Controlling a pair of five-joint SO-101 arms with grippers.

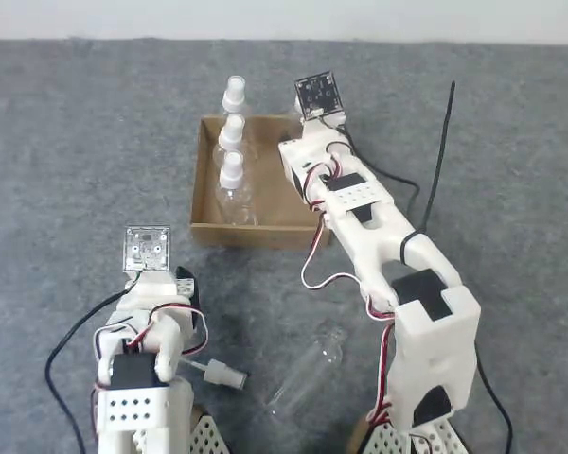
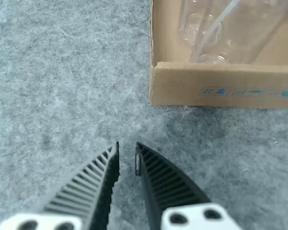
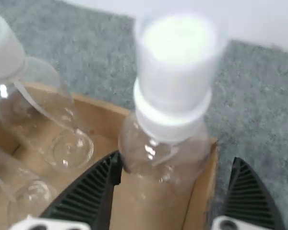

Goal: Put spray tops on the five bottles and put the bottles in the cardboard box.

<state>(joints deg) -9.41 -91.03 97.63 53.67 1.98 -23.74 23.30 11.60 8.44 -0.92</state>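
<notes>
While grey felt (image 1: pixel 66 142) covers the table up to a white wall (image 1: pixel 265 17), the right gripper (image 3: pixel 176 165) stands open astride a capped bottle (image 3: pixel 165 120) in the cardboard box (image 1: pixel 256 233). The left gripper (image 2: pixel 127 149), nearly closed and empty, hovers near the box. An uncapped bottle (image 1: pixel 308 374) and a spray top (image 1: pixel 225 375) lie on the felt.
</notes>
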